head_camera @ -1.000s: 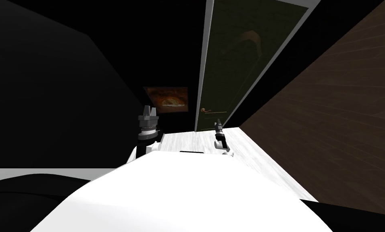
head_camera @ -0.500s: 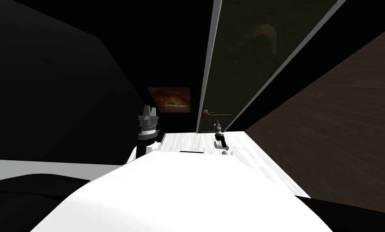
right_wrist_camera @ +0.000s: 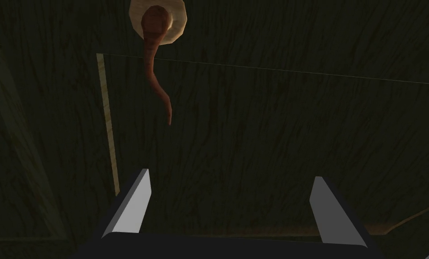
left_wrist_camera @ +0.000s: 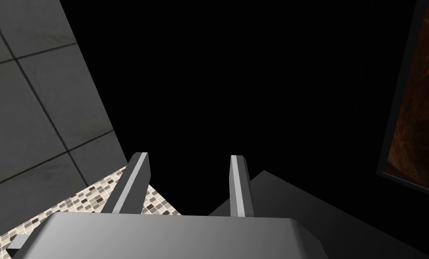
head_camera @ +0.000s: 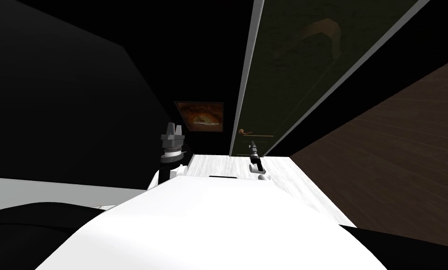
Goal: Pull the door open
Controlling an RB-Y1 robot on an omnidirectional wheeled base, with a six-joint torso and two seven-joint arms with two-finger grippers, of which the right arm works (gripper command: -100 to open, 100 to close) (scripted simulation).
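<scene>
Right pincer point(right_wrist_camera: 229, 198) wide open, empty, facing door point(right_wrist_camera: 276, 126), short of handle point(right_wrist_camera: 157, 67). Reddish lever's long axis runs from pale rosette point(right_wrist_camera: 179, 22) toward pincer. Left pincer point(left_wrist_camera: 186, 180) parted, empty.

Framed orange picture point(head_camera: 200, 117) above pale floor point(head_camera: 218, 165)

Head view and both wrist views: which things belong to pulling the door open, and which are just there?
Job:
dark green door
its reddish-brown lever handle
right gripper, open, facing the door, short of the handle

Just there:
left gripper, open, away from the door
framed picture
grey tiled wall
</scene>
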